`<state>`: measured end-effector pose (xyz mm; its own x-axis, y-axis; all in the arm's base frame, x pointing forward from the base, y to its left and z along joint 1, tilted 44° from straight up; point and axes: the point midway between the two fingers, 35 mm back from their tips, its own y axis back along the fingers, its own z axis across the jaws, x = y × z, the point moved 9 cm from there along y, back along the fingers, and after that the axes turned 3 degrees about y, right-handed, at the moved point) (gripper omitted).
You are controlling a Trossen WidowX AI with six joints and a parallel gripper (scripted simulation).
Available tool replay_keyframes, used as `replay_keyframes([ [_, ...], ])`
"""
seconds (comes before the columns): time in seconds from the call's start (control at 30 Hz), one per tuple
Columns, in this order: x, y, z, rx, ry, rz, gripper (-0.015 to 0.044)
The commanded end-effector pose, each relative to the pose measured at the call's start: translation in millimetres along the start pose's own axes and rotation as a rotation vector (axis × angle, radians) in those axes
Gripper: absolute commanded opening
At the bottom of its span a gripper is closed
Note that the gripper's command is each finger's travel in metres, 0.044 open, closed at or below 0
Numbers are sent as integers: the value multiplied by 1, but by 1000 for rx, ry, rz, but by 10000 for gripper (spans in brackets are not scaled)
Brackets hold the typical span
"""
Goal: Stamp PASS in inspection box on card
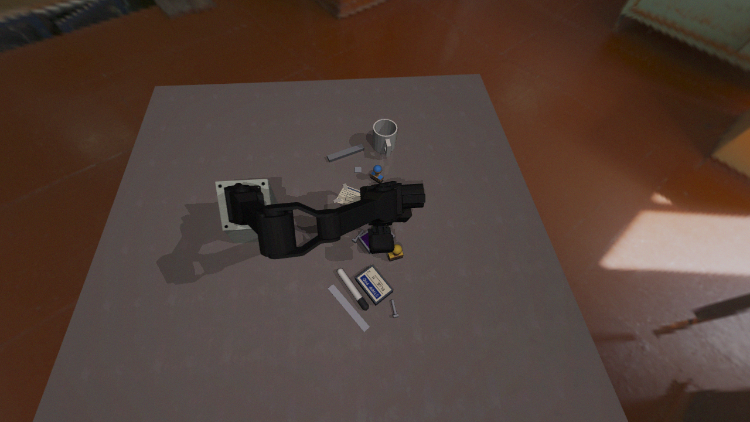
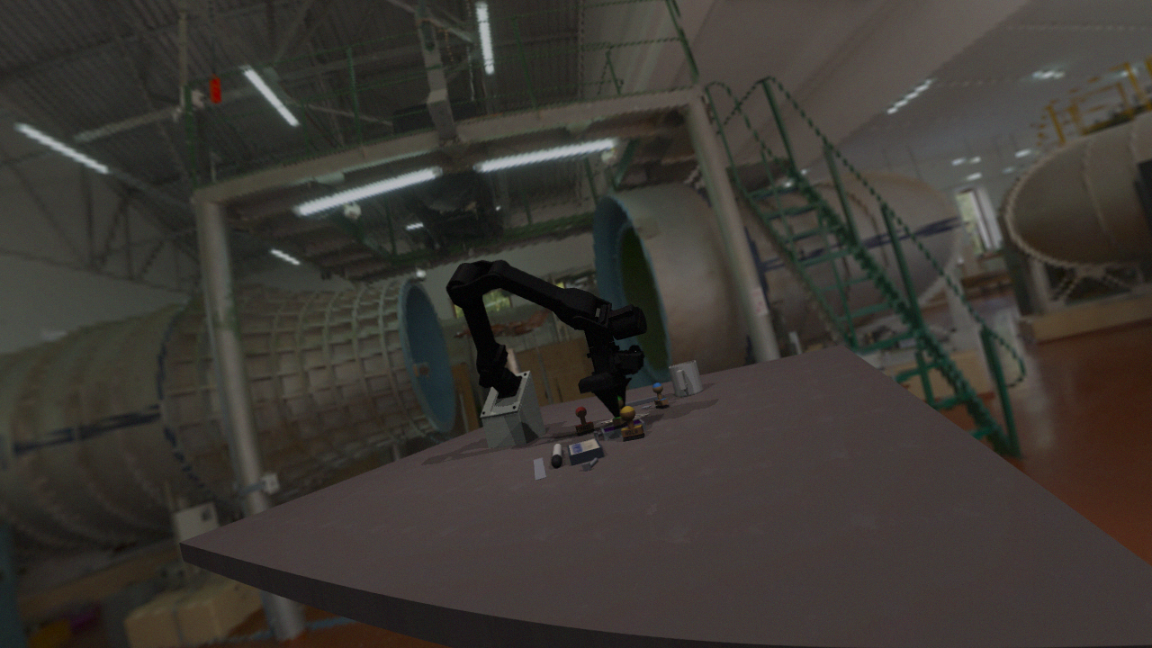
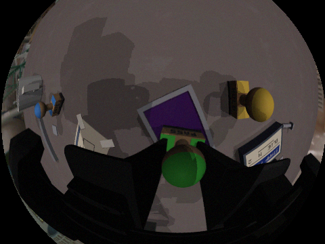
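Observation:
My gripper (image 3: 181,145) (image 2: 618,412) is shut on the PASS stamp, which has a green knob (image 3: 183,167) and a wooden base lettered PASS. The stamp is low over the near part of the purple ink pad (image 3: 172,110) (image 1: 364,240), which has a grey rim. I cannot tell whether its base touches the pad. The card (image 3: 93,133) (image 1: 347,194) lies left of the gripper in the wrist view, with pale tabs at its corners. Part of its box outline shows there; the black finger hides the rest of the card.
A yellow stamp (image 3: 260,104) (image 1: 396,251) stands close beside the pad. A blue stamp (image 3: 40,110) (image 1: 377,170) and a mug (image 1: 385,139) stand beyond the card. A red stamp (image 2: 581,414) stands near the arm. A boxed BLUE stamp pad (image 1: 374,284) and a marker (image 1: 351,286) lie near the yellow stamp.

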<state>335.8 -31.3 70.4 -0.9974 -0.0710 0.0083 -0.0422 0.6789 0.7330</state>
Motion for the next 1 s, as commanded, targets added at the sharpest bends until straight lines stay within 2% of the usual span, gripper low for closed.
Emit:
replay_keyframes([
  [0.0, 0, 2, 0, 4, -1, 2, 0],
  [0.47, 0, 9, 0, 4, -1, 2, 0],
  [0.97, -1, 33, 1, 2, -2, 2, 0],
])
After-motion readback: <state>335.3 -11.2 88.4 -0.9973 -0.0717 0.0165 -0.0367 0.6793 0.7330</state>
